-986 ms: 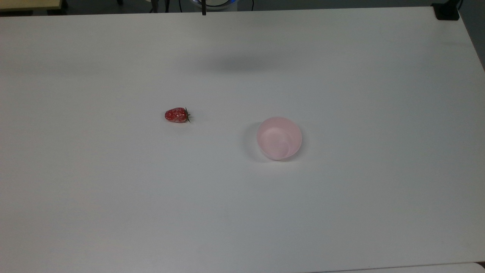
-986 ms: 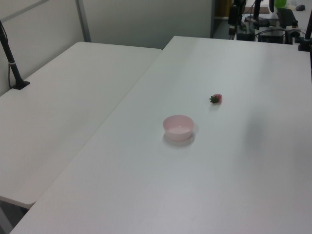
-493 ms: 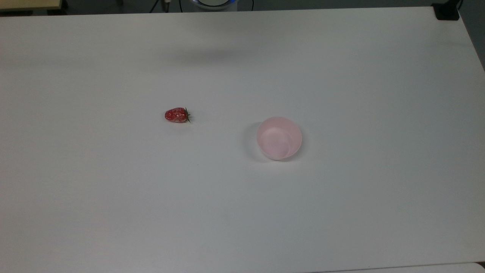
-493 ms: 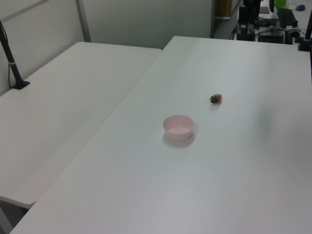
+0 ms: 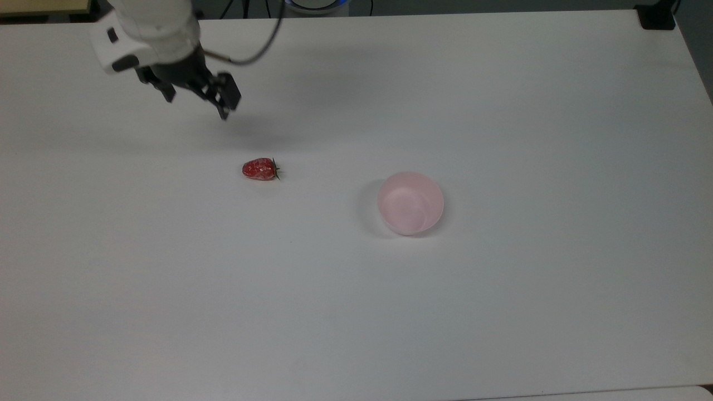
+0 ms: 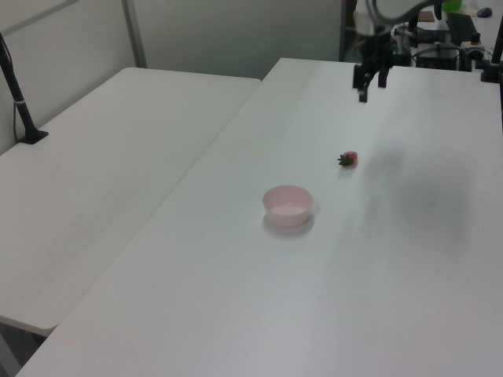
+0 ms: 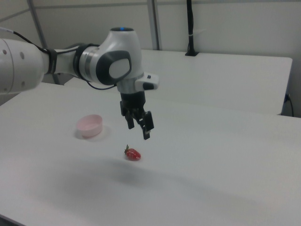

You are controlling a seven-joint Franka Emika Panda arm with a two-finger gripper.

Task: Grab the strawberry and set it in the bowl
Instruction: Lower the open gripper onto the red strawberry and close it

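I held the end effector (image 7: 138, 128), released and empty, above the strawberry (image 7: 133, 154) during approach; next required descent and alignment over it.

gripper (image 7: 138, 130) above strawberry (image 7: 133, 154), bowl (image 7: 90, 125) apart

One strawberry (image 5: 259, 169), one bowl (image 5: 410, 203), one gripper (image 5: 196, 104), two white desks (image 6: 409, 259) side by side, one black post (image 6: 17, 94) at the second desk's edge

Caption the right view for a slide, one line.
Panda arm's open gripper hovers above the strawberry lying on the white table, with the empty pink bowl off to the right view's left.
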